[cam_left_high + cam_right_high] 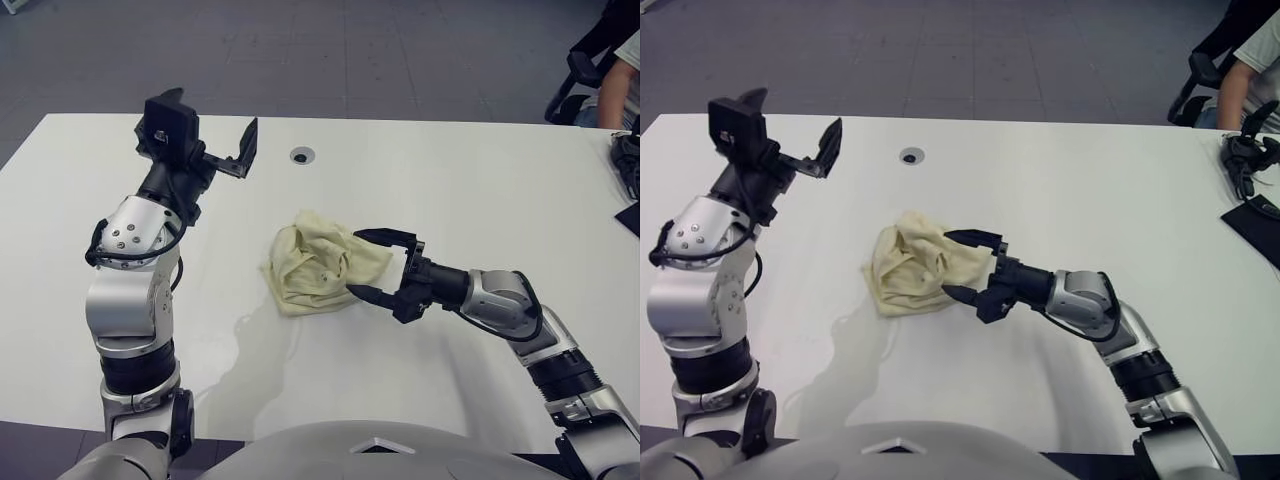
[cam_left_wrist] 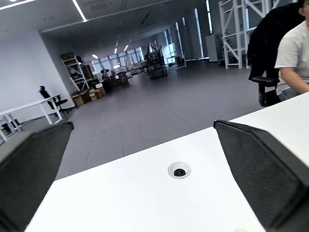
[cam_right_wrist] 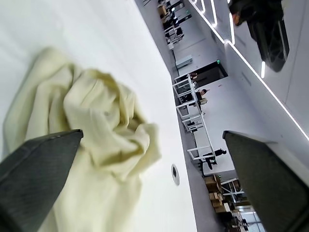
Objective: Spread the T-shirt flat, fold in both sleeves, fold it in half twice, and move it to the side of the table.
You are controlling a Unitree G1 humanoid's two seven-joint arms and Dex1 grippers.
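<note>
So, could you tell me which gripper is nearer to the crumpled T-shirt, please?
Right. The right gripper is at the cream T-shirt's right edge, jaws open toward it; the left gripper is raised over the table, well off to the shirt's far left.

T-shirt (image 1: 318, 262): pale yellow | table (image 1: 480, 190): white | claws: black

Probably a lab hall: metal racks (image 2: 231, 34), strip ceiling lights (image 2: 78, 8), white tables (image 2: 29, 107).
</note>
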